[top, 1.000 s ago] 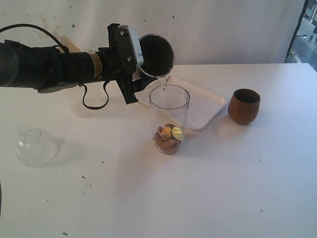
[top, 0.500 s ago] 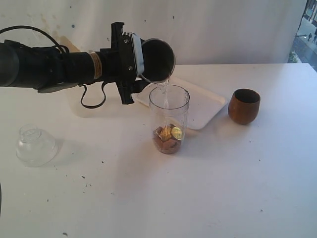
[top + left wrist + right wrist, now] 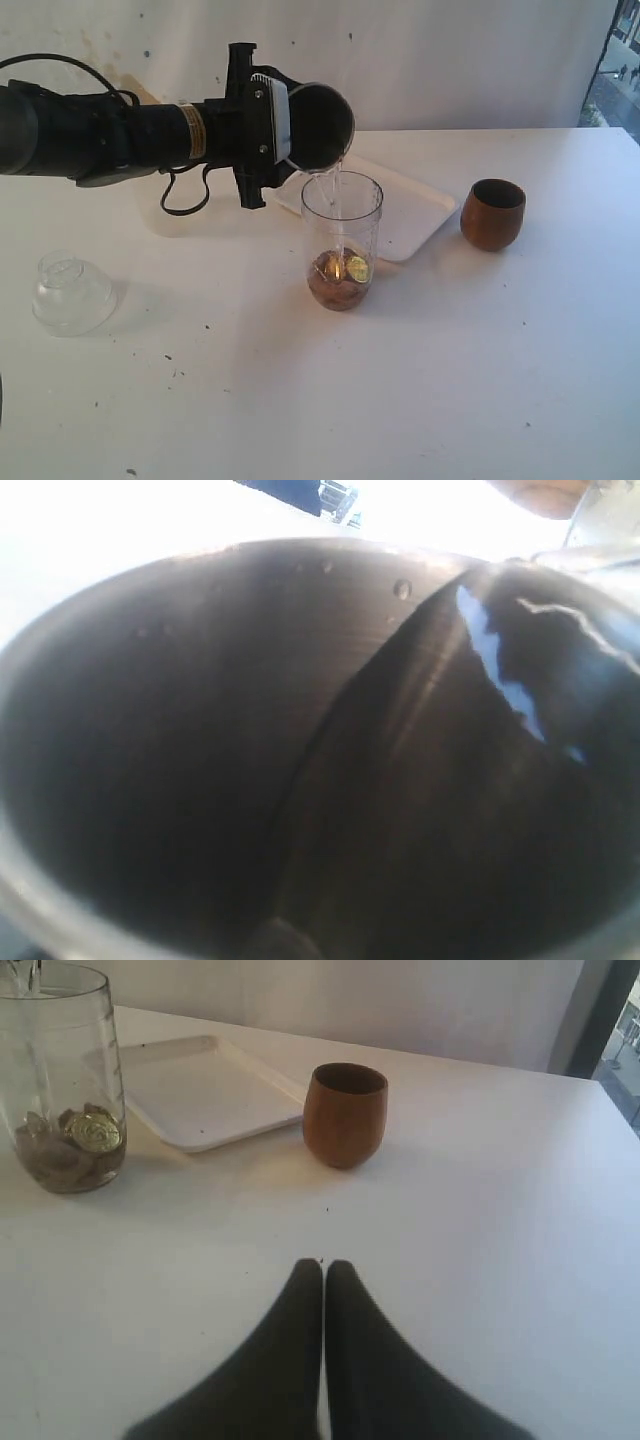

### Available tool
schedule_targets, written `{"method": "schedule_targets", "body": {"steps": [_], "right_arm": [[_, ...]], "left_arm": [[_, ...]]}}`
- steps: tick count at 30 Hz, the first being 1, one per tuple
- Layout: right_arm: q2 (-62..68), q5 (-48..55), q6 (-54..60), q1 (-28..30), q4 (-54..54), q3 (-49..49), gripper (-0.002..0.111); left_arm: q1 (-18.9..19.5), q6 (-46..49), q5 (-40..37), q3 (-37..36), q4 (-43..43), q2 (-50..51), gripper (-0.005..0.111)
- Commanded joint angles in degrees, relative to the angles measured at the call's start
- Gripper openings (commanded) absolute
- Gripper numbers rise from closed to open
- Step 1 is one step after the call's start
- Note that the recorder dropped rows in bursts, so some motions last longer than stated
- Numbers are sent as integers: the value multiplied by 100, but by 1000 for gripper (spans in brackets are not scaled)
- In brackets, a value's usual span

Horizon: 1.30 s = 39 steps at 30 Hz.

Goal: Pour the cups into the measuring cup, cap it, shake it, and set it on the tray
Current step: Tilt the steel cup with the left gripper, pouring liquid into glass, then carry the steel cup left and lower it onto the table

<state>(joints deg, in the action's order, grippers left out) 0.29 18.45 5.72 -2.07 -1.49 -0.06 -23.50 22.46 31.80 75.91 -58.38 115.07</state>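
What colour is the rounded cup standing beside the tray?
Reddish-brown, wood-like, with a darker inside; the wooden cup shows best in the right wrist view.

Exterior view first: the left arm is a chunky matte-black tube. Near the wrist there's a brass-coloured band with a small pale label on it. A thin black cable arcs over the arm at 12 o'clock, and a second black cable loop dangles off the wrist at 6 o'clock. The left gripper has a black frame with a couple of bright screws and a silvery-white plate. The right gripper is two dark matte fingers tapering to rounded tips, with just a thin seam between them.
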Motion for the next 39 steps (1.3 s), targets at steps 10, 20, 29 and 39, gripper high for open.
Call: {"method": "schedule_targets", "body": {"steps": [10, 20, 29, 39], "right_arm": [[-29, -52, -10, -14, -18, 6, 1], [-29, -52, -10, -14, -18, 6, 1], [-29, -52, -10, -14, -18, 6, 1], [-29, -52, -10, -14, -18, 6, 1]], "left_arm": [[-25, 946, 289, 87, 491, -111, 0], [-25, 1663, 340, 87, 696, -111, 0], [-51, 1558, 381, 87, 696, -111, 0], [-59, -1211, 1321, 87, 712, -111, 0]]}}
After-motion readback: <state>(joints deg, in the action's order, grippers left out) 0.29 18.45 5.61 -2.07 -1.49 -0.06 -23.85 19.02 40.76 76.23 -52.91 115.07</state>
